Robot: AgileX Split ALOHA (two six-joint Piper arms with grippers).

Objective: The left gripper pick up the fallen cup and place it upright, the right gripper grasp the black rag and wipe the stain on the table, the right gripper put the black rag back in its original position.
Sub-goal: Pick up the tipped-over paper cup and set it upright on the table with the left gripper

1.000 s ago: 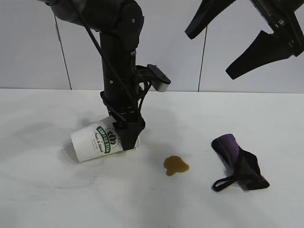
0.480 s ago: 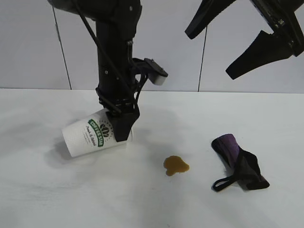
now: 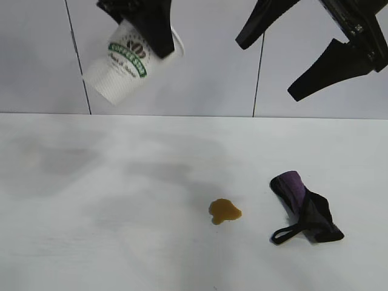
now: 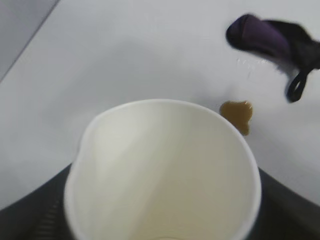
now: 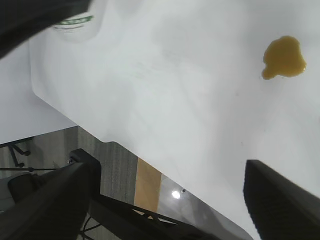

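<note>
My left gripper (image 3: 159, 30) is shut on the white paper cup (image 3: 124, 60) with a green logo and holds it tilted, high above the table (image 3: 91, 200) at the upper left. The left wrist view looks into the cup's empty inside (image 4: 165, 175). The amber stain (image 3: 225, 211) lies on the table's middle and also shows in the left wrist view (image 4: 238, 113) and the right wrist view (image 5: 284, 56). The black and purple rag (image 3: 306, 208) lies to the stain's right. My right gripper (image 3: 270, 63) hangs open and empty high at the upper right.
A grey panelled wall (image 3: 36, 60) stands behind the table. The right wrist view shows the table's edge (image 5: 100, 137) with floor and a stand below it.
My left gripper has lifted the cup off the table, from low at centre-left to high at the upper left. The right gripper, stain and rag have not moved.
</note>
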